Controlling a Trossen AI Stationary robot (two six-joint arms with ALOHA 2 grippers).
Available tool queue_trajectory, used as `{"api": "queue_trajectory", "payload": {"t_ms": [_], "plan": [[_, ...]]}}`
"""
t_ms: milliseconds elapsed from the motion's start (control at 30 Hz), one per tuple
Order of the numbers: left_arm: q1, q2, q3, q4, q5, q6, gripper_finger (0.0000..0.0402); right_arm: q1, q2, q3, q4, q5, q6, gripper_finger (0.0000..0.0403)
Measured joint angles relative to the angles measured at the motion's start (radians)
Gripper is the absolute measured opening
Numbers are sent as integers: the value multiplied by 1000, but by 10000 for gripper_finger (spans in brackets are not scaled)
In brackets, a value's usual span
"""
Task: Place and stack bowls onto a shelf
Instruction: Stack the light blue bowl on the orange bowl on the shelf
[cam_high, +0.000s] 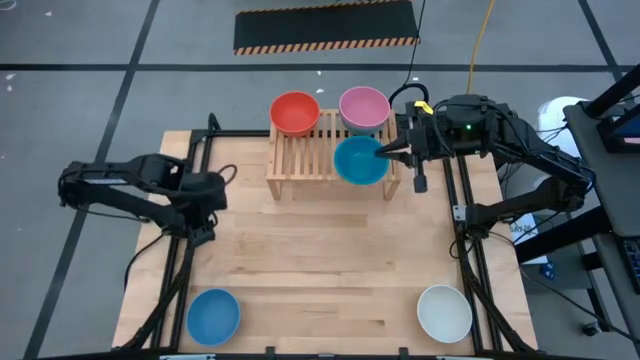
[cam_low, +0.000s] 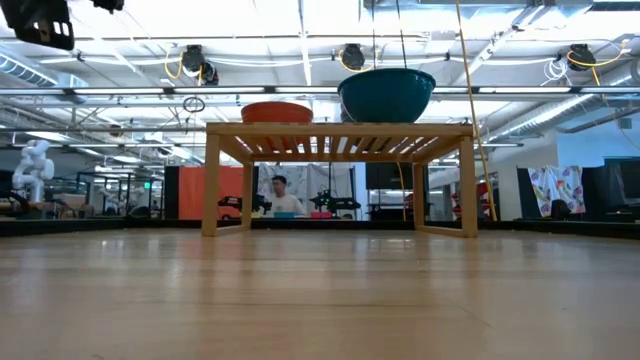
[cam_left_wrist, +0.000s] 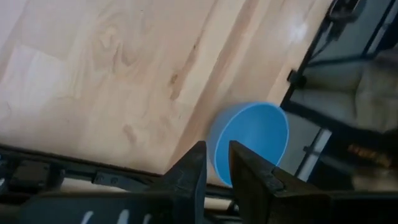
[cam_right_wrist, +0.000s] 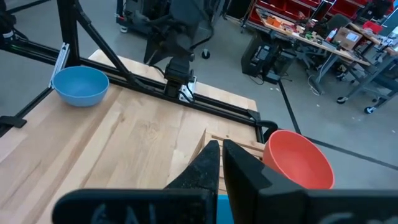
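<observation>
On the shelf (cam_high: 305, 155) stand a red bowl (cam_high: 295, 113) at its far left, a pink bowl (cam_high: 363, 108) stacked in a grey-blue bowl at its far right and a teal bowl (cam_high: 360, 160) at its near right, all upright. My right gripper (cam_high: 381, 153) hovers shut high over the teal bowl's right rim, out of the low view, touching nothing. A light blue bowl (cam_high: 213, 316) sits at the table's near left corner and a white bowl (cam_high: 444, 313) at the near right. My left gripper (cam_left_wrist: 216, 163) hangs slightly open and holds nothing; it is above the table's left side, tilted down toward the light blue bowl (cam_left_wrist: 252, 140).
Bare wooden tabletop (cam_high: 330, 260) lies between the shelf and the two near bowls. Black frame rails (cam_high: 180, 270) run along the table's left and right sides. A person (cam_low: 283, 196) sits far off in the room beyond the shelf.
</observation>
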Motion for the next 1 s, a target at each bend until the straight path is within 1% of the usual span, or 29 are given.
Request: {"api": "queue_trajectory", "payload": {"t_ms": [100,233,400,500,600,767,900,1000], "plan": [[-80,27,0,53,0,46,74,0,-4,0,0,0,0,13],[-216,52,0,167,-14,-4,74,0,-13,0,0,0,0,13],[-406,102,0,168,-142,-152,74,0,-30,0,0,0,0,13],[-501,143,0,166,-216,-219,74,0,-43,0,0,-1,0,13],[-567,192,0,170,-263,-285,74,0,-57,0,0,-1,0,13],[-657,280,0,269,-263,-390,74,0,-81,0,0,-1,0,13],[-724,351,0,322,-274,-416,74,0,-92,0,0,-4,0,13],[-763,398,0,321,-324,-434,74,0,-98,0,0,-4,0,13]]}}
